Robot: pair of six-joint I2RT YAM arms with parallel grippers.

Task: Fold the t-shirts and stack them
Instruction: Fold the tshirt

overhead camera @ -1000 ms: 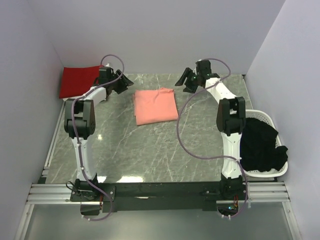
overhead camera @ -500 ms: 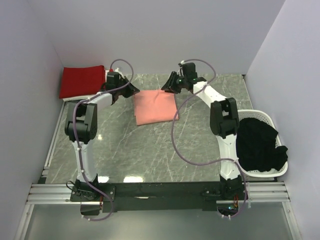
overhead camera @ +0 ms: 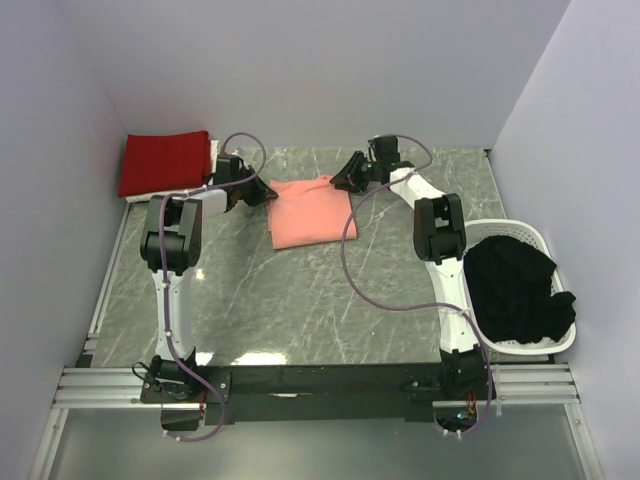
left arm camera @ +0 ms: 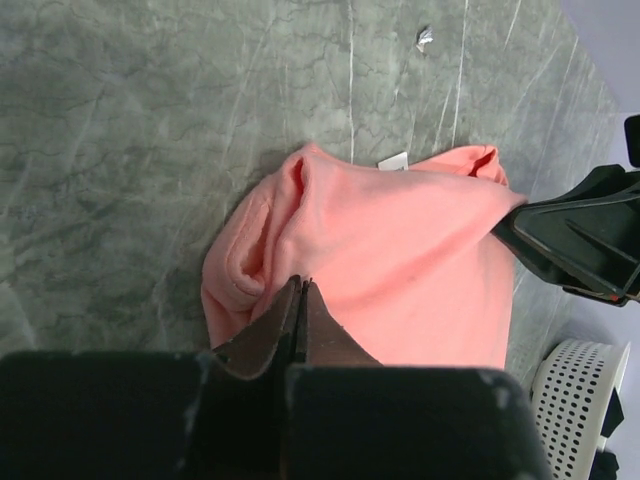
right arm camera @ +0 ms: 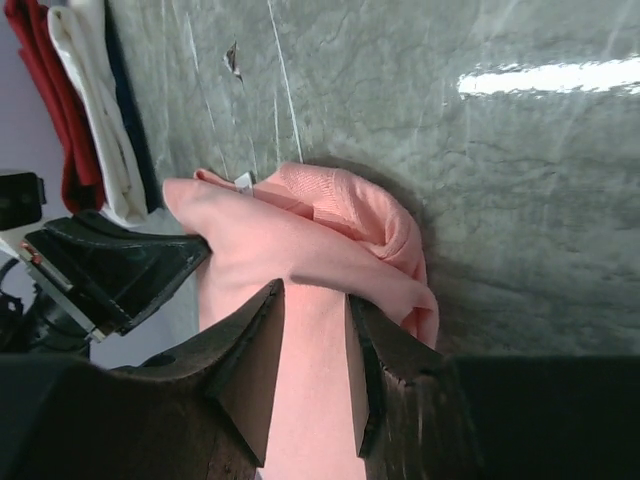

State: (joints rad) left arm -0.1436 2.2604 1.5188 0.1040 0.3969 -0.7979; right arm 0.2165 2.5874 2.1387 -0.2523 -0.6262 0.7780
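As left gripper (left arm camera: 300, 284) pinches salmon-pink t-shirt (left arm camera: 400, 260), right gripper (right arm camera: 314, 292) is partly open at fold

Even bright light, soft shadows, glare on the table (right arm camera: 560, 160), near jaws blurred.

White links and black joints are seen on the left arm (overhead camera: 170, 310) and right arm (overhead camera: 455, 300); a mauve cable (overhead camera: 344, 255) is looped along each. Dark tapered fingers are fitted to the left tool (left arm camera: 301, 290) and right tool (right arm camera: 313, 300).

No writing, brand, number or sign can be read anywhere; the small white tag (left arm camera: 393, 160) on the salmon-pink t-shirt (left arm camera: 400, 260) shows no legible print.
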